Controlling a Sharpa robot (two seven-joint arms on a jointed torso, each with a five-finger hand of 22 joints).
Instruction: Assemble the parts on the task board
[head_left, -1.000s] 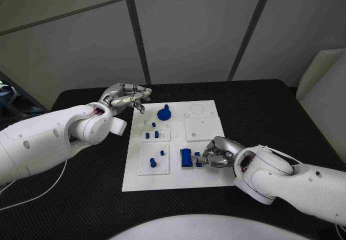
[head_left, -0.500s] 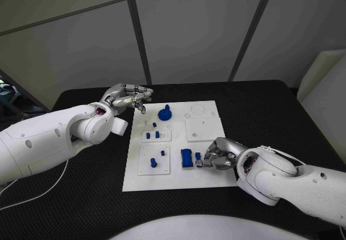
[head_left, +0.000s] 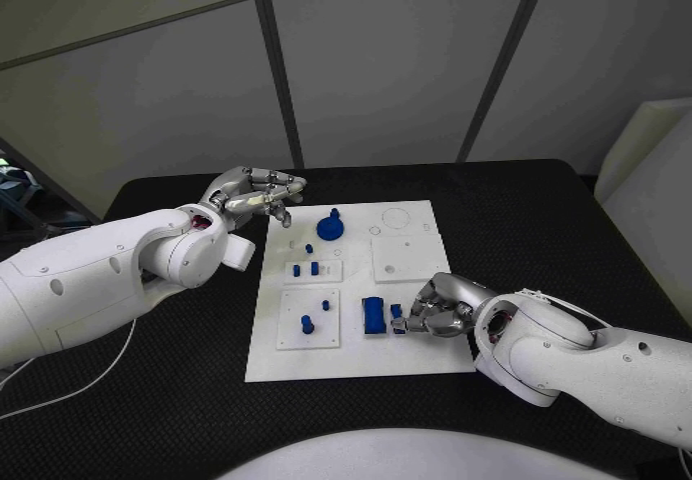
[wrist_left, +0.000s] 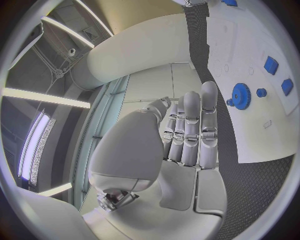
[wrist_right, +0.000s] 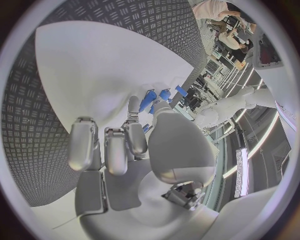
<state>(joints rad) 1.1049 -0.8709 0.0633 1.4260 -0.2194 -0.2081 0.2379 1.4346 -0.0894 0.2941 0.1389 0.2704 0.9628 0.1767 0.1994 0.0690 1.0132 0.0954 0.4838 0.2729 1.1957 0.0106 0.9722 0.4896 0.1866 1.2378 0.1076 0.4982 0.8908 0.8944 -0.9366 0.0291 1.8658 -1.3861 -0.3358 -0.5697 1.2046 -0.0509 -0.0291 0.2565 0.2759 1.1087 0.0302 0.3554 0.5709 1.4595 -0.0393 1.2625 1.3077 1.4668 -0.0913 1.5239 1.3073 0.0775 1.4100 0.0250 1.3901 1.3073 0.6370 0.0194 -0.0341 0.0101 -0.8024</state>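
The right hand (head_left: 433, 308) is raised over the task board (head_left: 404, 352), its fingers curling around a small blue part (head_left: 395, 312) beside a larger blue block (head_left: 374, 315). The left hand (head_left: 257, 194) is hovering off the task board's far left corner, its fingers lying together, holding nothing.

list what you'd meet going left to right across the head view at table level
left hand → blue gear on the task board → long blue block → right hand

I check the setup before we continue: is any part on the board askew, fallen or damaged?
Nothing stands out. The board lies flat on the table, and the gear and other parts sit on it. The right hand hides some parts.
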